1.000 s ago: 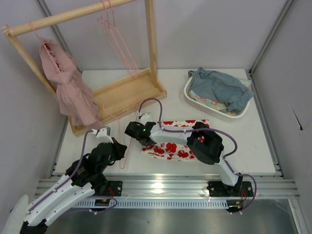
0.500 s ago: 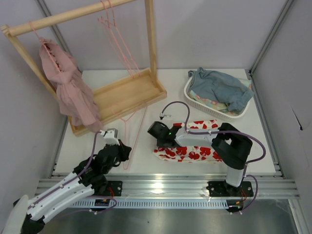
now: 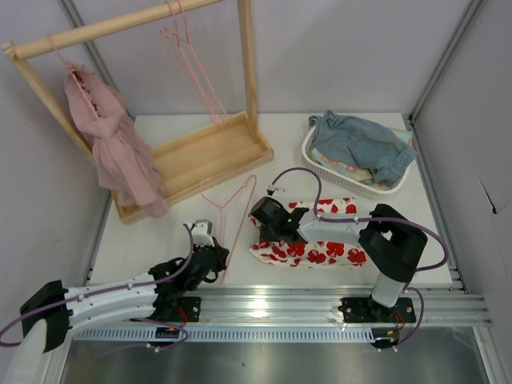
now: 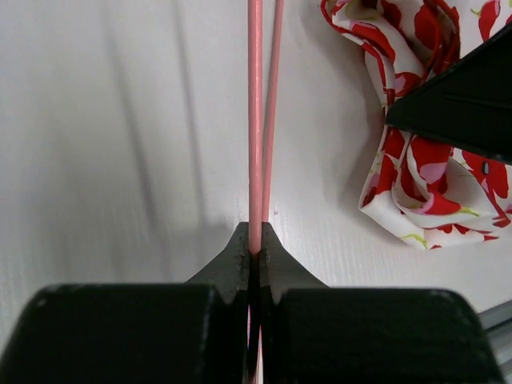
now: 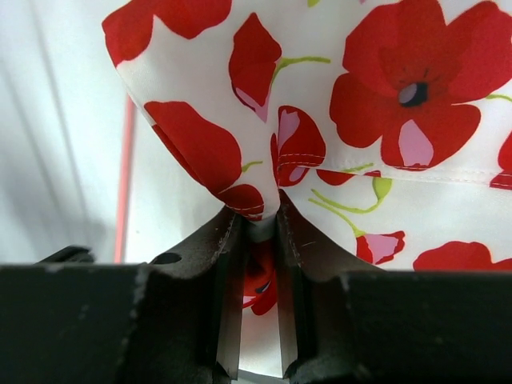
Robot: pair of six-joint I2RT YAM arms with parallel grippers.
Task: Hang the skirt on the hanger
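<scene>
The skirt (image 3: 320, 244), white with big red flowers, lies on the table at front centre. My right gripper (image 3: 266, 222) is shut on its left edge; the right wrist view shows cloth (image 5: 336, 120) pinched between the jaws (image 5: 260, 220). The hanger (image 3: 232, 210), thin pink wire, lies on the table just left of the skirt. My left gripper (image 3: 218, 258) is shut on its lower end; the left wrist view shows the pink wire (image 4: 255, 120) running up from the closed jaws (image 4: 254, 248), with the skirt (image 4: 424, 168) at right.
A wooden rack (image 3: 200, 152) stands at back left with a pink ruffled garment (image 3: 116, 152) and more pink hangers (image 3: 192, 64) on its bar. A white basket (image 3: 320, 164) with blue-grey cloth (image 3: 364, 144) sits at back right.
My left gripper has moved right with the hanger, which now lies close to the skirt. My right gripper pulled the skirt's left edge right, then held about still.
</scene>
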